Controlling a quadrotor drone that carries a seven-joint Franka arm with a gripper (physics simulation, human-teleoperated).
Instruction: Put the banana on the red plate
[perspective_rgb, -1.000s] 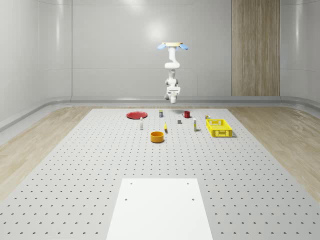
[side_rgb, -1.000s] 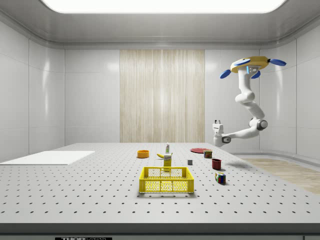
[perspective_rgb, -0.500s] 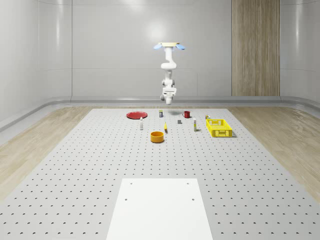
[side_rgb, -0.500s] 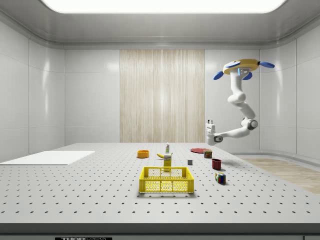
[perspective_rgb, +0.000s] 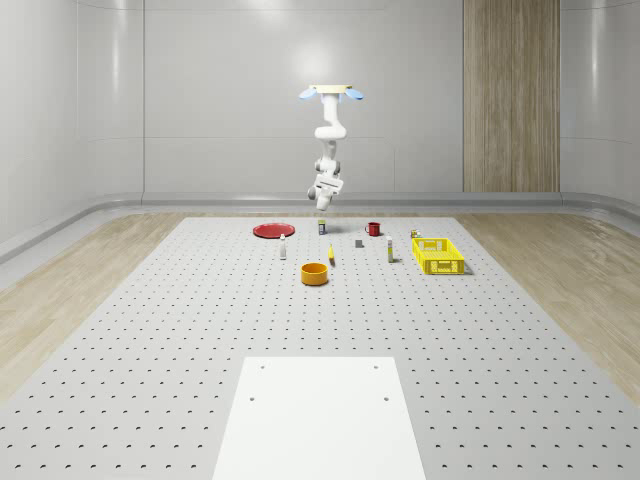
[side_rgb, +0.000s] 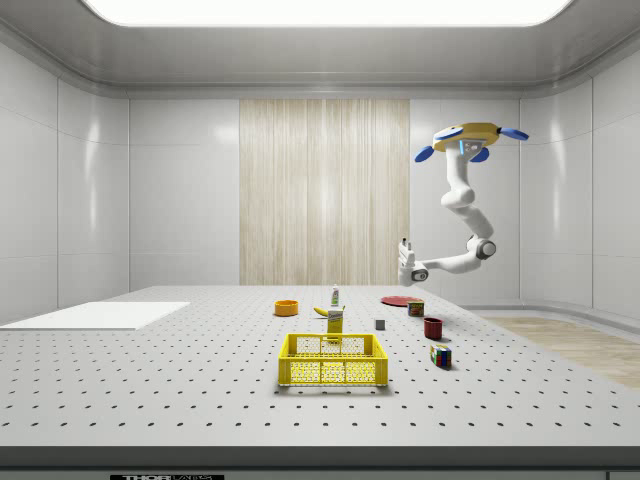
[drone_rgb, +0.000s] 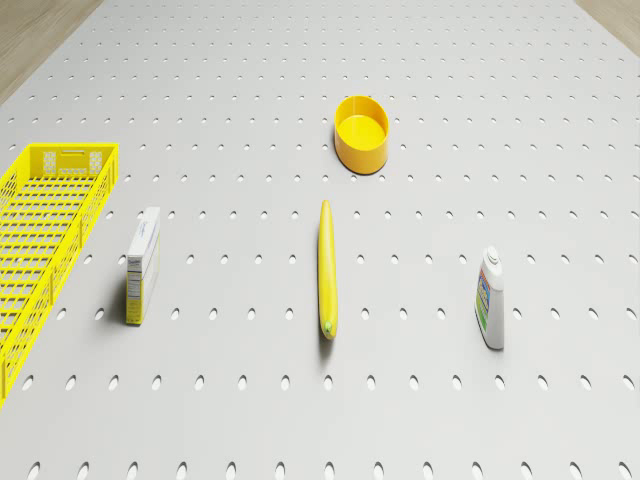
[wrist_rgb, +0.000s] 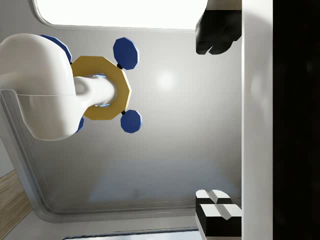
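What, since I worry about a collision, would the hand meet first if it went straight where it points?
The hand, below the drone hovering over the table's far end, points upward. In the wrist view the drone sits off to one side, so likely only the room's shell lies ahead.

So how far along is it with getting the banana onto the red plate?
Nothing is done yet: the banana lies on the table, beside the orange bowl. The drone hovers high near the red plate, its gripper open, empty, pointing upward. Descent, grasp, carry and placement all remain.
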